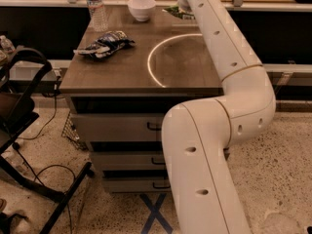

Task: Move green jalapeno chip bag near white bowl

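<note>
The green jalapeno chip bag [176, 12] lies at the far right of the wooden table [122, 67]; only a small green part shows beside my white arm. The white bowl [142, 8] stands upright at the far middle of the table, a short way left of the bag. My gripper [182, 5] is at the far end of the arm, right over the bag, and the wrist hides most of it.
A clear water bottle [96, 8] stands far left of the bowl. A dark blue-and-white snack bag [104, 44] lies at the table's left. My arm [229, 62] crosses the table's right side. A black chair [19, 111] and cables are on the floor at left.
</note>
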